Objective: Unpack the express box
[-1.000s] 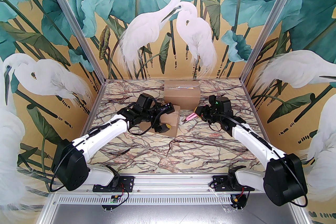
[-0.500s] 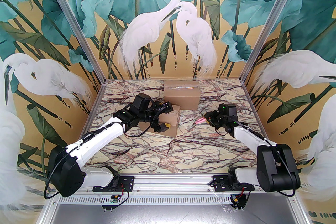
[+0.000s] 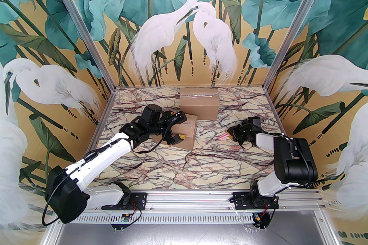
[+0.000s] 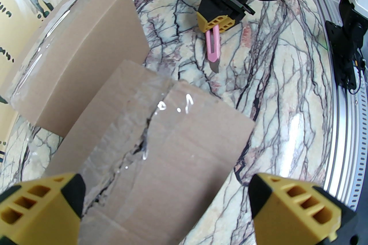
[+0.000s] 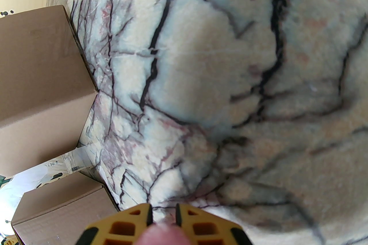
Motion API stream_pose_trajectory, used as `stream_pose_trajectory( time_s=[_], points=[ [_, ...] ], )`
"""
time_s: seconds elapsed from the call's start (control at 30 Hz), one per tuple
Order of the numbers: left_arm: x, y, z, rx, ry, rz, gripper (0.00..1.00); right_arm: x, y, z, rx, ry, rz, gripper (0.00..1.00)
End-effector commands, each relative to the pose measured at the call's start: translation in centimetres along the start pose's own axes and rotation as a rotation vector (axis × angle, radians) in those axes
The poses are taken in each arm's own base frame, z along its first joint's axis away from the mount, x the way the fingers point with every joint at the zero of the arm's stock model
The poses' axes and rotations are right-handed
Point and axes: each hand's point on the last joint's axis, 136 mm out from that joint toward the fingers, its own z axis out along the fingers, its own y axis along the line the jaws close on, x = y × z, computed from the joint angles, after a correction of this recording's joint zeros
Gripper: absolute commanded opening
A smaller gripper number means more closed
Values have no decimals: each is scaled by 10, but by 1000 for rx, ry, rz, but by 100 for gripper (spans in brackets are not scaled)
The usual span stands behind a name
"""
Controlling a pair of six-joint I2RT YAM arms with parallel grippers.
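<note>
Small brown cardboard box [image 3: 189, 134], tape slit, at frame centre, flanked by spread left hand [image 3: 177, 128]. Pink utility knife [image 3: 221, 137] pinched by right hand [image 3: 229, 134], right of centre. Risk: box shoved across desk [image 3: 230, 163] if flaps missed.

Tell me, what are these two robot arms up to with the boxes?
The right gripper is shut on a pink box cutter, held low over the table. The left gripper hangs open over the near cardboard box, whose tape looks slit, flaps not yet lifted. A second taped box sits behind.
</note>
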Motion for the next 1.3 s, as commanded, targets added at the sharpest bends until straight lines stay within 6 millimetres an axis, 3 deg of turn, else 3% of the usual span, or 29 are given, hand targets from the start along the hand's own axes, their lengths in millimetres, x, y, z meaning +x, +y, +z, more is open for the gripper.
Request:
stream_pose_trajectory(
  time_s=[0.0, 0.2, 0.23, 0.3, 0.37, 0.47, 0.63, 0.73, 0.87, 1.0, 1.1, 1.27],
  points=[
    [0, 7, -4, -58, 1, -24, 99, 2, -13, 5, 61, 11, -20, 8],
    [-2, 18, -13, -122, -7, -128, 100, -2, -18, -4, 121, -17, -50, 56],
    [-3, 20, -15, -137, -9, -159, 100, -3, -17, -7, 131, -29, -63, 71],
    [-4, 26, -24, -177, -17, -240, 100, -6, -14, -16, 158, -55, -99, 90],
    [-3, 33, -33, -226, -22, -334, 100, -9, -12, -27, 191, -84, -137, 99],
    [5, 46, -52, -335, -17, -506, 100, -15, -3, -50, 247, -151, -216, 99],
    [26, 55, -81, -474, 4, -849, 100, -15, 37, -91, 259, -256, -403, 99],
    [43, 54, -94, -552, 31, -1073, 100, 3, 85, -96, 161, -248, -581, 100],
    [59, 43, -98, -570, 26, -1331, 99, 49, 159, -80, -51, -119, -822, 97],
    [59, 30, -85, -478, -25, -1499, 100, 96, 209, -54, -148, 41, -1017, 95],
    [62, 23, -73, -432, -5, -1565, 100, 113, 225, -30, -161, 123, -1085, 95],
    [69, 16, -55, -388, 40, -1619, 100, 125, 231, 7, -126, 235, -1119, 93]
  ],
)
